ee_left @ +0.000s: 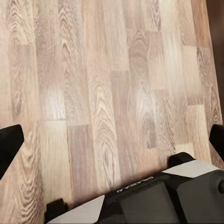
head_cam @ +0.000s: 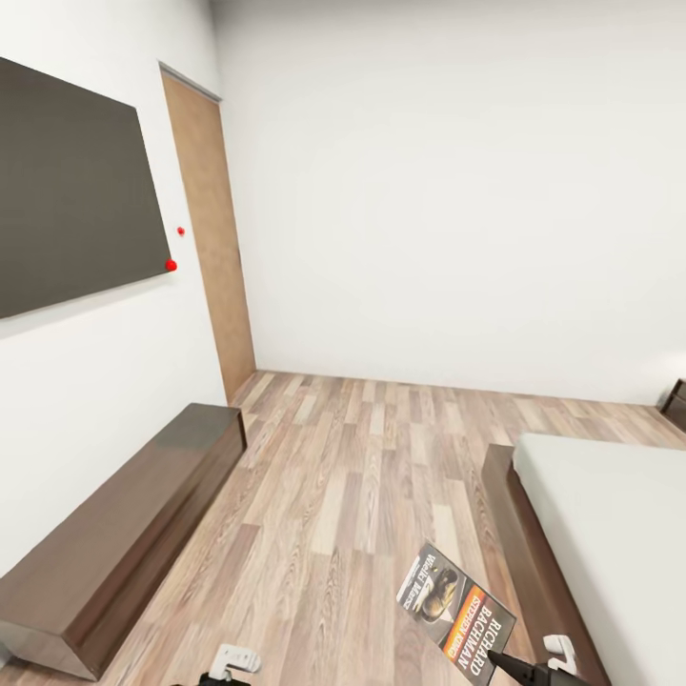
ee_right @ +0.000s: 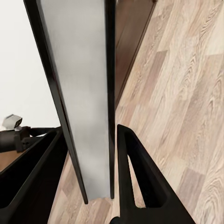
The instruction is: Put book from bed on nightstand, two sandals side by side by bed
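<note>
Right gripper: fingers clamping the book by its lower edge, carrying it above the floor, just beside the bed.
Left gripper: fingers spread wide, holding nothing, pointing at bare planks.
Progress: book is off the mattress, not yet on a nightstand; a dark cabinet corner is showing past the bed, likely one. Sandals step is looking untouched.
Clearance: open floor running between bed frame and long low cabinet; door on left wall.
</note>
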Robot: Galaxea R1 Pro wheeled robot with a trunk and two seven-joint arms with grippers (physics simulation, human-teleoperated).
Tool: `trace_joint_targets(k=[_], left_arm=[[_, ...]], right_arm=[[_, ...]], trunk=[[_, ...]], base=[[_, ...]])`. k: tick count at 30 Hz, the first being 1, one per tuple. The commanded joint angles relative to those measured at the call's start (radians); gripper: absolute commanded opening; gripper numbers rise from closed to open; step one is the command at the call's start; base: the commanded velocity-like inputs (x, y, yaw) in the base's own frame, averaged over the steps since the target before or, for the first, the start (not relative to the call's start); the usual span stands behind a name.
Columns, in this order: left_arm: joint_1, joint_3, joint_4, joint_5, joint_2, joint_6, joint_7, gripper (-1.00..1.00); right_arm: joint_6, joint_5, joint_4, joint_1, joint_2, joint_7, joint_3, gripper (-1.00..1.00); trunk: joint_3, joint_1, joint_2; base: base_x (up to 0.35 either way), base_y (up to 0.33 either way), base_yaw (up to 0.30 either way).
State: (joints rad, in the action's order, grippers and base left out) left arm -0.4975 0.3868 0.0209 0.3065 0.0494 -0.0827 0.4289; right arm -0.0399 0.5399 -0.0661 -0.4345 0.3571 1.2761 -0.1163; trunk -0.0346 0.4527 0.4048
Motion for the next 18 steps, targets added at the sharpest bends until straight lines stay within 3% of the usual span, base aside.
trace_joint_targets(k=[1, 7, 14, 16, 18], left_arm=[[-0.001, 0.009, -0.001, 0.001, 0.001, -0.003, 0.003, 1.00], [0.000, 0.010, -0.002, -0.067, 0.010, -0.007, 0.004, 1.00], [0.027, 0.010, -0.001, -0.079, 0.016, -0.076, 0.017, 1.00], [0.030, 0.010, -0.001, -0.080, 0.016, -0.085, 0.038, 1.00], [0.032, 0.011, 0.000, -0.081, 0.020, -0.092, 0.129, 1.00]], right_arm=[[-0.005, 0.008, 0.000, -0.001, 0.000, 0.002, -0.003, -1.00], [-0.004, 0.008, 0.000, -0.001, 0.000, 0.003, -0.002, -1.00], [-0.004, 0.008, 0.000, -0.001, 0.000, 0.002, -0.002, -1.00], [-0.004, 0.008, 0.000, -0.001, 0.001, 0.002, -0.002, -1.00], [-0.004, 0.008, 0.000, -0.001, 0.000, 0.002, -0.002, -1.00]], trunk=[[-0.002, 0.001, 0.002], [-0.002, 0.001, 0.002], [-0.002, 0.001, 0.002], [-0.002, 0.001, 0.002], [-0.002, 0.001, 0.002]], base=[[0.307, 0.000, 0.000], [0.310, 0.000, 0.000], [0.301, 0.000, 0.000], [0.307, 0.000, 0.000], [0.304, 0.000, 0.000]])
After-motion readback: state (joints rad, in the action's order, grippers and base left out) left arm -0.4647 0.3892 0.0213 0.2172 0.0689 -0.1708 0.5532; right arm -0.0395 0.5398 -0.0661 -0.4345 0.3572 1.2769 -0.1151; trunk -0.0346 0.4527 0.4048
